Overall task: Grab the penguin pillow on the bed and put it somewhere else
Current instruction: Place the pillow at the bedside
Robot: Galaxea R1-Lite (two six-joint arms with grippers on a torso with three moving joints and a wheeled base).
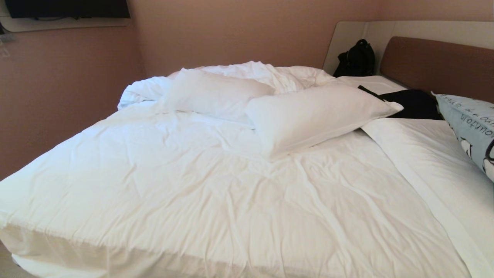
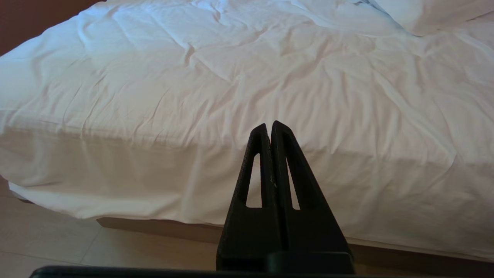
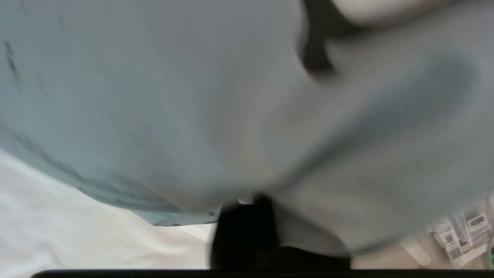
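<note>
The penguin pillow [image 1: 472, 127], pale blue-grey with dark lettering and a black-and-white penguin, shows at the right edge of the head view, tilted above the bed [image 1: 193, 185] near the headboard. Neither arm appears in that view. In the right wrist view the penguin pillow [image 3: 154, 96] fills nearly the whole picture, its cloth puckering to a point at my right gripper [image 3: 254, 200], which is shut on a fold of it; one dark finger shows and the cloth hides the other. My left gripper [image 2: 270, 125] hangs shut and empty by the near side of the bed [image 2: 193, 77].
Two plain white pillows [image 1: 312, 116] [image 1: 216, 92] lie across the middle of the rumpled duvet. A black bag [image 1: 357, 58] stands in the far corner, and a black garment [image 1: 415, 103] lies by the brown headboard [image 1: 436, 65]. Tiled floor [image 2: 58, 239] runs below the bed's edge.
</note>
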